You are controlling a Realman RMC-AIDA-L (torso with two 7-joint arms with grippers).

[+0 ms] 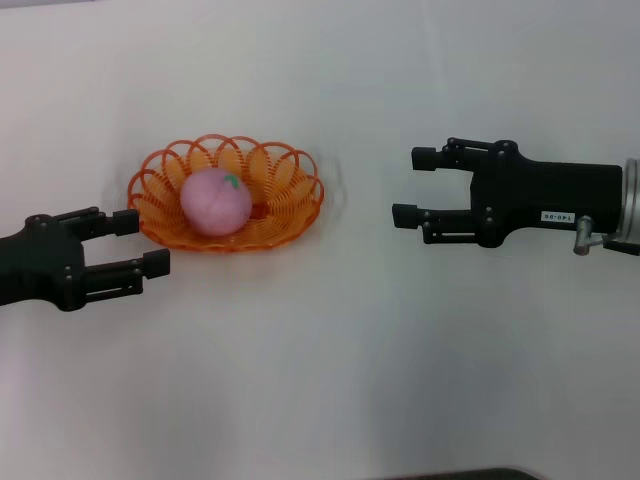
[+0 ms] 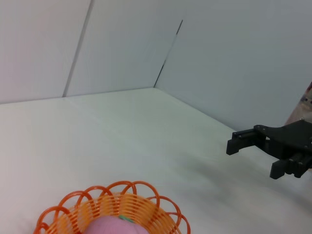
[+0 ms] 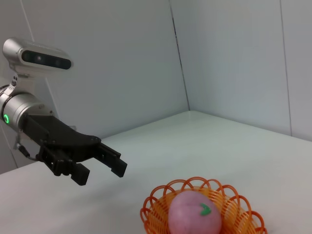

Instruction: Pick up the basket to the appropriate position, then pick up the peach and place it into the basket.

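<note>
Nearest me, left gripper (image 1: 140, 243) gapes empty just beside the basket (image 1: 160, 228) rim, the peach (image 1: 214, 201) resting inside; I judge a careless retreat could snag the wire and tip it; right gripper (image 1: 411, 185) open, empty, well apart.

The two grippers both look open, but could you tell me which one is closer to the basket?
The left gripper: its fingers almost reach the basket holding the peach; the right gripper hangs well apart.

Head cam overhead; wrists low, opposed.
</note>
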